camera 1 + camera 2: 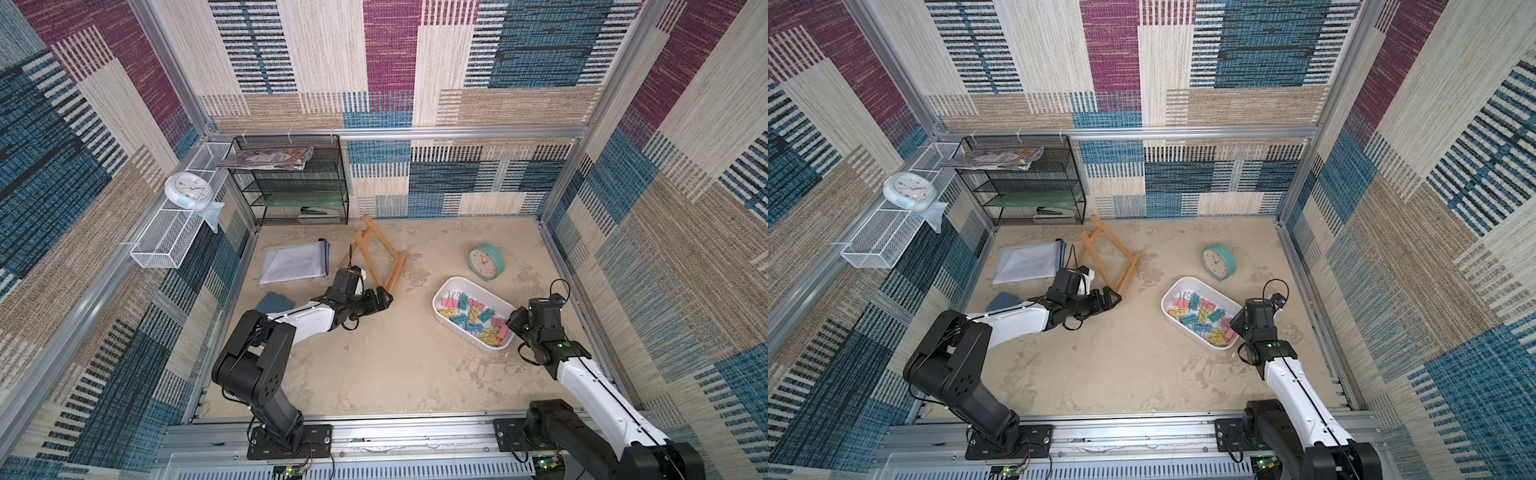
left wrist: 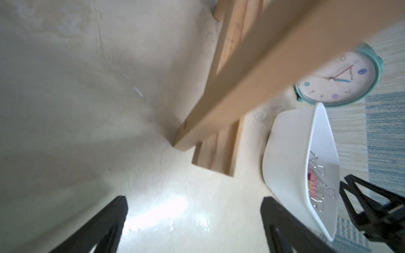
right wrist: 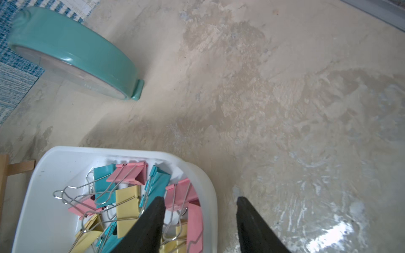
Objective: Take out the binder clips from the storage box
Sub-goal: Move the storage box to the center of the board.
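Straddling storage box (image 3: 54, 175) wall, right end effector (image 3: 200, 198) half-open: wrist view only; left end effector (image 2: 194, 198) wide.

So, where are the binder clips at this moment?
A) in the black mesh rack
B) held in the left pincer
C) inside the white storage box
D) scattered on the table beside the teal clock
C: in both top views the binder clips lie piled in the storage box, and the left pincer stands open and empty.
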`<move>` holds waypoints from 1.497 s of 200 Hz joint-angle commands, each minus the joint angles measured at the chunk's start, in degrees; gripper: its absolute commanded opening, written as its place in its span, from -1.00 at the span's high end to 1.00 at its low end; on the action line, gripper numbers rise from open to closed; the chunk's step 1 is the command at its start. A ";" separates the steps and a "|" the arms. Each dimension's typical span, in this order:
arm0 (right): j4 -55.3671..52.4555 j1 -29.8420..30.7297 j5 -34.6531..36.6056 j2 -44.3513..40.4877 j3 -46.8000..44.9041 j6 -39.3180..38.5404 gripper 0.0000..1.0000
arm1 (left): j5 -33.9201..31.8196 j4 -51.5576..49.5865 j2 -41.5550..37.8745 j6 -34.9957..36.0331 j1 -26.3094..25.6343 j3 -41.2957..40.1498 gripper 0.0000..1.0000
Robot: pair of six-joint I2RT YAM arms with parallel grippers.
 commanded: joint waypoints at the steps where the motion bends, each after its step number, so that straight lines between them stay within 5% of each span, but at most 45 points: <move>1: 1.81 -0.91 -2.08 2.27 0.39 -0.55 0.13 | -2.94 0.73 -3.26 1.38 -1.77 -1.79 -0.98; 42: 3.11 -1.74 -2.15 4.93 1.06 -2.45 0.72 | -6.01 0.82 -8.62 2.50 -6.35 -4.11 -0.98; 79: 2.88 -1.75 -0.90 6.43 2.11 -5.58 0.94 | -6.52 0.95 -10.73 3.43 -8.54 -4.51 -0.98; 109: 4.06 -1.80 -3.15 8.19 2.87 -9.63 1.00 | -6.41 0.95 -11.24 3.57 -9.10 -4.40 -0.98; 163: 10.01 -0.39 -21.35 14.08 4.23 -18.52 1.00 | -10.97 -0.76 -14.22 4.30 -9.25 -5.95 -0.98; 299: 20.03 20.22 -22.99 24.77 8.86 -23.11 1.00 | -39.85 -8.88 -42.60 5.72 -9.08 -19.06 -0.98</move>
